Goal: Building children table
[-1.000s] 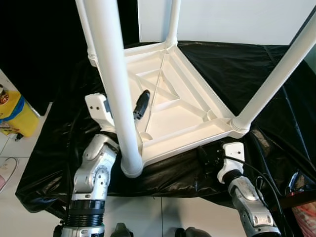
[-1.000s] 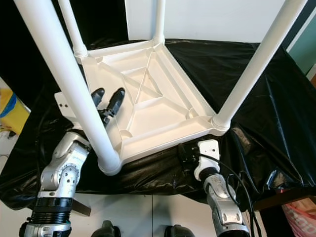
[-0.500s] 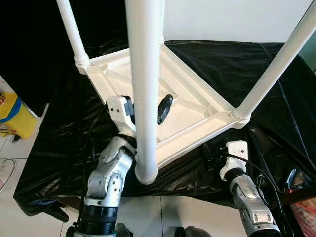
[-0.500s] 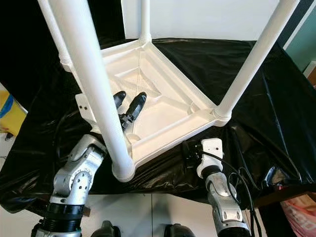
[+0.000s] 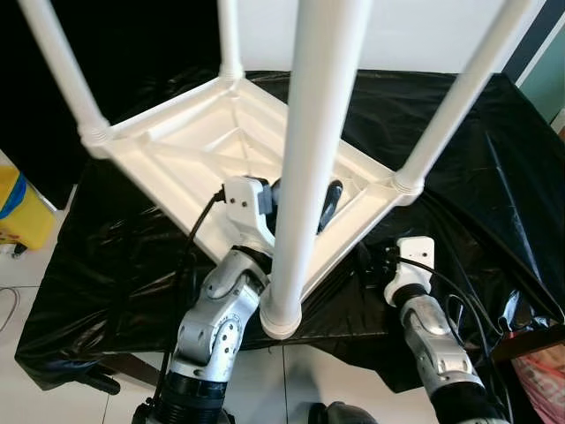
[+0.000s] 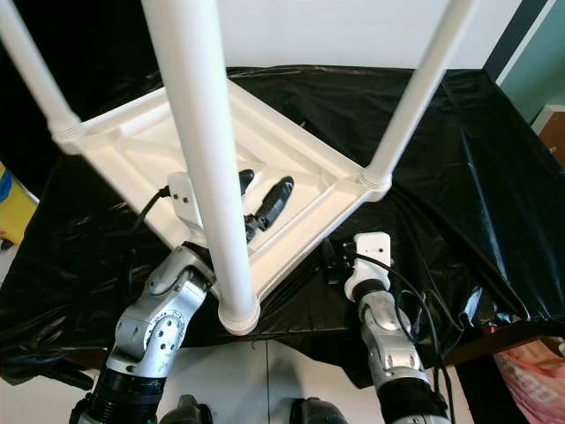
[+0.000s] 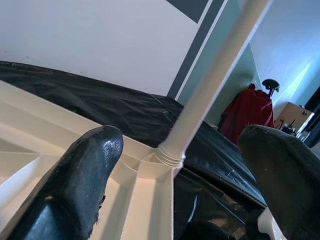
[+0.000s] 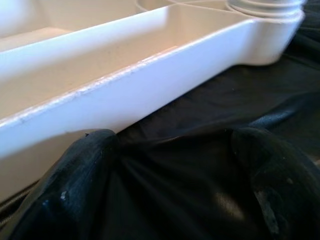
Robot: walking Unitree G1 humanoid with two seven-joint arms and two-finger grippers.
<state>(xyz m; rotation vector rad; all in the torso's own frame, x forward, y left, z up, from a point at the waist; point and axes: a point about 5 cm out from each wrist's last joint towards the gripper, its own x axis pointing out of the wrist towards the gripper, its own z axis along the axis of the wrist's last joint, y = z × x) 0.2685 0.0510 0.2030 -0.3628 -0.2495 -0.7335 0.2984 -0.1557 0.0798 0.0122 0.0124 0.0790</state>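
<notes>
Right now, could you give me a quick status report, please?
Left gripper open over upturned table. Right gripper open, low at its rim on black sheet. Four legs fitted. Nothing blocking.

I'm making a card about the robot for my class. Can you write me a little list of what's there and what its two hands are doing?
Thing being built: white table, upside down, four legs up
Under it: black sheet
Nearest leg: stands close to the camera
Left gripper: open, fingers over the table's underside, behind the nearest leg
Right gripper: open, low on the sheet, by the table's rim
Holding anything: no
At the edge: yellow thing on the floor
</notes>
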